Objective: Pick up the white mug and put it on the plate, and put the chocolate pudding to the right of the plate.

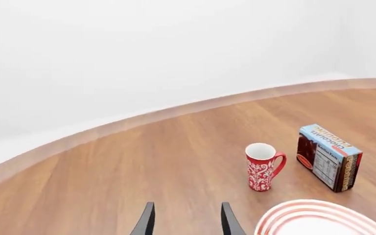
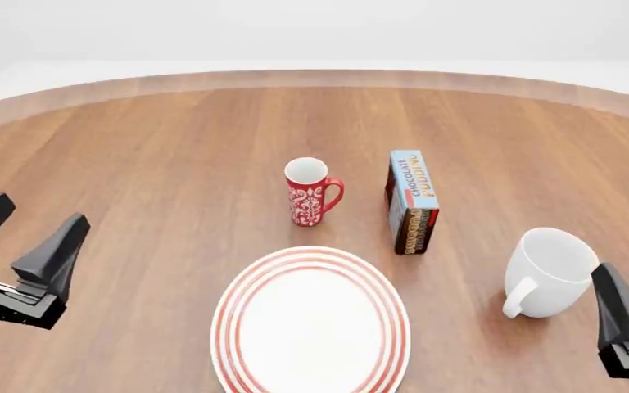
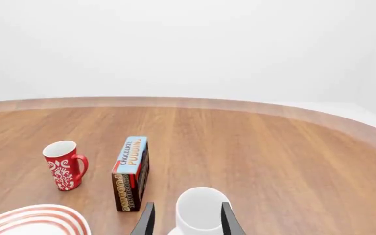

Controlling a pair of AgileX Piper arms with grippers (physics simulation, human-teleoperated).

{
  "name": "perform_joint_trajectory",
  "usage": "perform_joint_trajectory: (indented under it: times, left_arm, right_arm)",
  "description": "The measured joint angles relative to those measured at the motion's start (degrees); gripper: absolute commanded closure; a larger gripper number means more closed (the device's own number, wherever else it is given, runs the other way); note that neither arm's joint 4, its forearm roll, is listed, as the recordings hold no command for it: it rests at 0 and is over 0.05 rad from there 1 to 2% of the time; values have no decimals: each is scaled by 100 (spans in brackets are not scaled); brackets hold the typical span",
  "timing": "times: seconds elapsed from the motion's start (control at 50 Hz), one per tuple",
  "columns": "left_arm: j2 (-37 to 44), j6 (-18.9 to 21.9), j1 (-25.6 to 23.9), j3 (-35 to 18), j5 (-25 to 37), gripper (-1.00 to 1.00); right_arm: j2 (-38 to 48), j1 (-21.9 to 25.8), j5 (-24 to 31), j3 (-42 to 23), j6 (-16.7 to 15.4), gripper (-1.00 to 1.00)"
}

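Two open hands wait: right hand [image 3: 184, 220] just in front of the white mug [image 3: 201, 209], left hand [image 1: 184, 220] beside the plate [image 1: 325, 219], both empty.

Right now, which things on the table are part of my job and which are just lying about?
Part of the job:
white mug, upright, right of the plate
plate, nothing on it
pudding box, on its edge beyond the plate

Lying about:
red mug, left of the box
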Motion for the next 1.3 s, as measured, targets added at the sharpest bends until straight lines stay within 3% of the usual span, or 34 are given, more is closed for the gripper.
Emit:
perform_joint_trajectory:
  times: [0.7, 1.3]
  left_arm:
    - [1709, 281, -1105, -518, -1094, -100]
    - [2730, 300, -1885, -892, -1642, -100]
  right_arm:
    - [0, 0, 0, 0, 0, -100]
    - [0, 0, 0, 0, -1, -100]
